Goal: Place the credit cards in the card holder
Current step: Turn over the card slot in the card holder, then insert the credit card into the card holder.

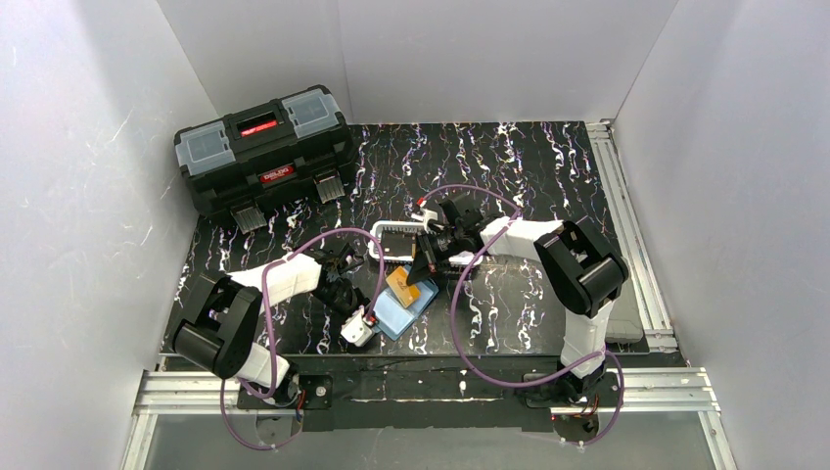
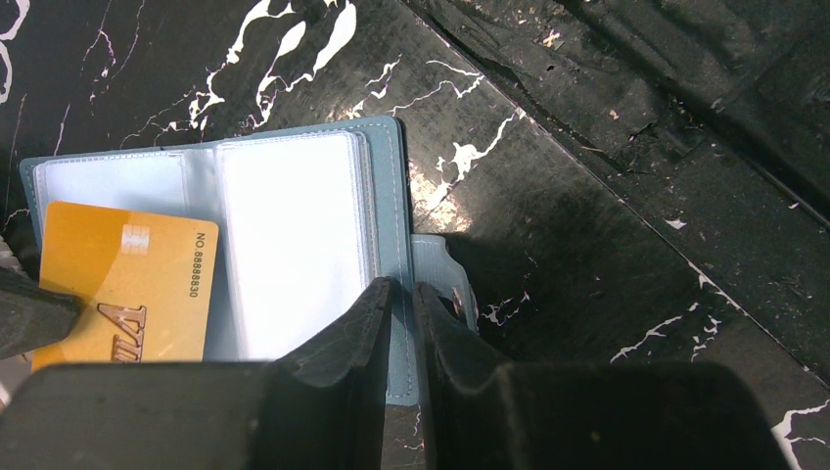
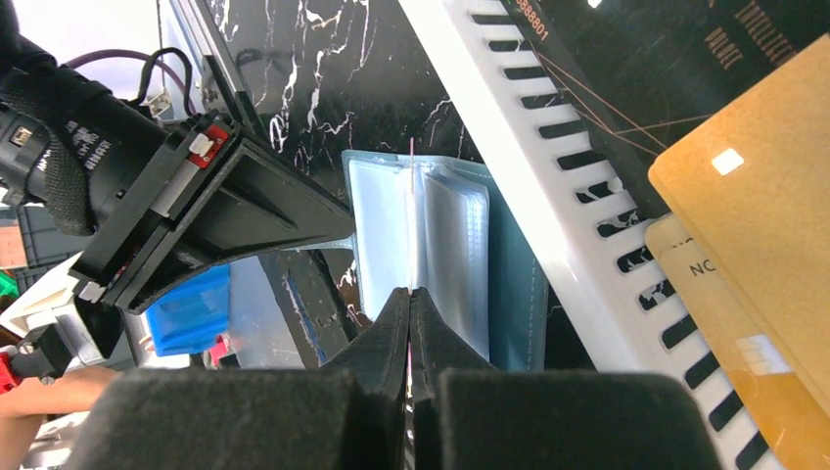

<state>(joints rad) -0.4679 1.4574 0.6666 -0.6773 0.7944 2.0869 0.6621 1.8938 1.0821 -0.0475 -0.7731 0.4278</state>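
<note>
Counter (image 1: 548,176): black with white marbling; it carried everything below
Toolbox (image 1: 264,157): black, closed, at the far left corner, well apart from the work
Right arm: elbow raised on the right; forearm reaching left toward the middle; wrist pitched down over the card holder
Left arm: elbow folded low on the left; forearm running right; wrist angled down at the holder's near side
White mesh basket (image 3: 563,225): just beyond the holder; a black card (image 3: 607,69), a gold card (image 3: 763,186) and a paler card (image 3: 734,333) lay in it
Card holder (image 2: 294,225): teal, lying open on the counter between the two arms, clear sleeves up, snap tab (image 2: 445,269) sticking out from its cover edge
Orange card (image 2: 127,284): held tilted over the page farthest from the tab; printed number parallel to the spine, so its long axis seemed to lie along the spine; whether its edge had entered a sleeve could not be told
Left end effector (image 2: 403,289): fingers drawn nearly together with the cover's edge between them, beside the tab; judged to be pinning the holder
Right end effector (image 3: 410,294): fingers closed tight on a card seen edge-on as a thin line; judged to be the orange one
Key relation: the sleeves lay directly ahead of the right end effector, which was the arm nearer to the card; the card needed pushing along its own plane into the page beneath
</note>
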